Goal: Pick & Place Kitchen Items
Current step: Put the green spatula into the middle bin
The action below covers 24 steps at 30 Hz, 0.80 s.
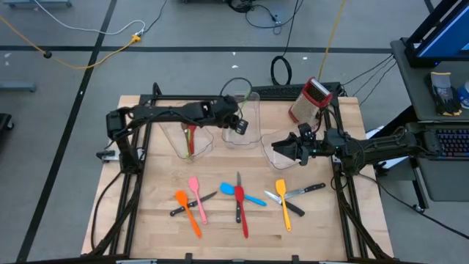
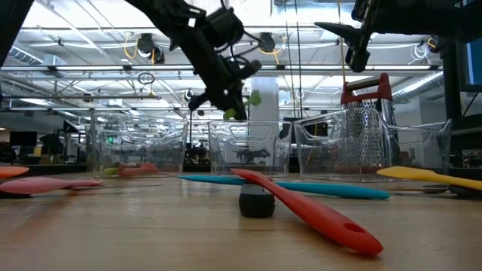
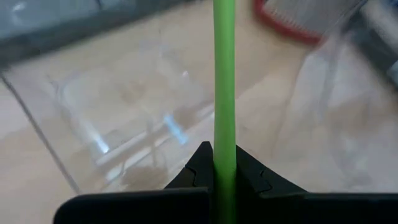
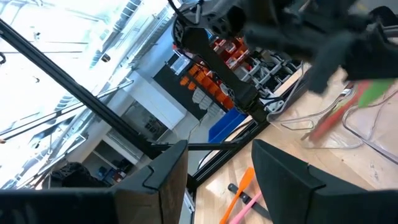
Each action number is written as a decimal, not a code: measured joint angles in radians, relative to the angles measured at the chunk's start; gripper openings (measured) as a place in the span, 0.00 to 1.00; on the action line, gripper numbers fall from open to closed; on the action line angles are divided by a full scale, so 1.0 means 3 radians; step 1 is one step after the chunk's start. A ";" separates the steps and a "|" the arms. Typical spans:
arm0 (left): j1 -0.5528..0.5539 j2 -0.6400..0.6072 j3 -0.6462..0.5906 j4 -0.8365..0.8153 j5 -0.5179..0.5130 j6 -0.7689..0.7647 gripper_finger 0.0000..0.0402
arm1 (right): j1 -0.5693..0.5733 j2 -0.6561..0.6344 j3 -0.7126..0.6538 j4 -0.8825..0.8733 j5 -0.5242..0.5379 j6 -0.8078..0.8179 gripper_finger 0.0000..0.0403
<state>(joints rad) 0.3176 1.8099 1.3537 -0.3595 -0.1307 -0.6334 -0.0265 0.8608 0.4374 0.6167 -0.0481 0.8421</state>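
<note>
My left gripper [image 1: 238, 126] hangs over the middle clear bin [image 1: 253, 103], shut on a green utensil [image 3: 224, 74]. In the low view it [image 2: 233, 105] is high above the table, with bits of green [image 2: 252, 98] beside it. My right gripper [image 1: 289, 147] stands open in the air over the right bin [image 1: 282, 155], nothing between its fingers [image 4: 168, 180]. Orange [image 1: 187, 213], pink [image 1: 196, 198], blue [image 1: 238, 192], red [image 1: 242, 216] and yellow [image 1: 282, 202] utensils and black-handled knives [image 1: 306, 191] lie flat on the near part of the table. My left gripper pinches the green utensil's thin shaft [image 3: 224, 168] between its two fingers, which slant down. The shaft runs straight out ahead from between the fingertips. It is lifted clear, above the bin [image 3: 124, 118]; its far end lies outside the wrist view.
The left clear bin [image 1: 194, 143] holds a red and a green utensil. A red-topped metal grater [image 1: 311, 99] stands at the far right, behind the right bin. In the low view a red spatula [image 2: 301, 207] lies close to the camera. Black frame rails edge the table.
</note>
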 joint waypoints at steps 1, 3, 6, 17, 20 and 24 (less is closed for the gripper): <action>-0.0007 0.0049 -0.0001 0.0016 0.0021 -0.0001 0.03 | 0.0000 0.0000 0.0000 -0.0001 0.0001 -0.0002 0.42; -0.0016 0.0123 0.0001 0.0040 0.0041 -0.0005 0.03 | 0.0000 0.0000 0.0000 0.0000 0.0001 -0.0002 0.42; -0.0019 0.0219 0.0002 0.0073 0.0085 -0.0002 0.03 | 0.0000 0.0000 0.0000 0.0000 0.0001 0.0004 0.42; 0.0001 0.0468 0.0002 0.0097 0.0379 0.0001 0.03 | 0.0000 0.0000 0.0000 -0.0001 0.0087 -0.0003 0.42; 0.0030 0.0490 0.0003 0.0086 0.0468 -0.0011 0.05 | 0.0000 0.0000 0.0000 -0.0001 0.0088 0.0001 0.42; 0.0055 0.0490 0.0002 0.0100 0.0486 0.0000 0.10 | 0.0000 0.0000 0.0000 -0.0001 0.0087 -0.0001 0.42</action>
<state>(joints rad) 0.3341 1.9568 1.3544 -0.3294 0.0151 -0.6334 -0.0265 0.8608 0.4374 0.6163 -0.0219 0.8417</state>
